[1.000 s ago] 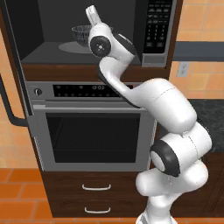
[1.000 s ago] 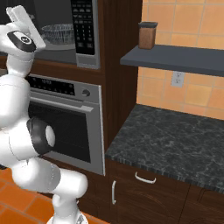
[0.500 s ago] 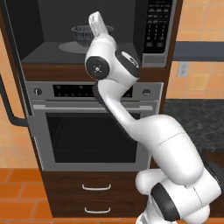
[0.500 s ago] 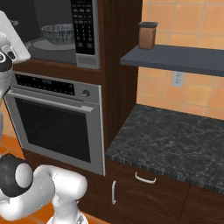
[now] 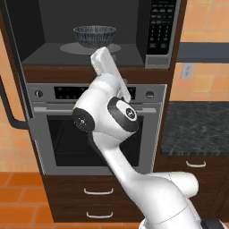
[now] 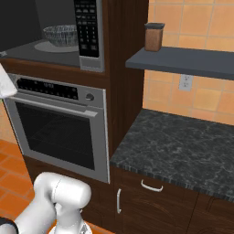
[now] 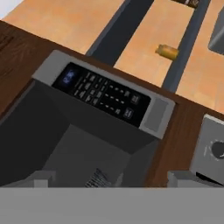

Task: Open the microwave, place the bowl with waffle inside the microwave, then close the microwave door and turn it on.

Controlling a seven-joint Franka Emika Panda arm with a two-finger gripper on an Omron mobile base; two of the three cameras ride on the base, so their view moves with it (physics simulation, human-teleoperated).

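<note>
The microwave (image 5: 159, 31) stands open, its dark cavity showing above the oven. The bowl (image 5: 94, 35), ribbed and grey, sits on the round turntable (image 5: 71, 47) inside; it also shows in the right base view (image 6: 61, 34). The waffle is hidden from view. The microwave door (image 5: 12, 67) is swung out to the left, edge on, with its dark handle bar (image 5: 8, 107) below. My gripper (image 7: 113, 179) is open and holds nothing. It points at the cavity and the keypad (image 7: 103, 98) from just in front of the opening, below the bowl.
A silver oven (image 5: 53, 134) with a knob (image 5: 150, 94) sits directly under the microwave, drawers beneath it. To the right are a dark stone counter (image 6: 173, 146), a grey shelf (image 6: 183, 61) carrying a brown jar (image 6: 154, 36), and a wall socket (image 6: 184, 82).
The hand has drawn back out of the cavity and dropped lower, away from the bowl. The bowl stays on the turntable. The jaws stay open.
</note>
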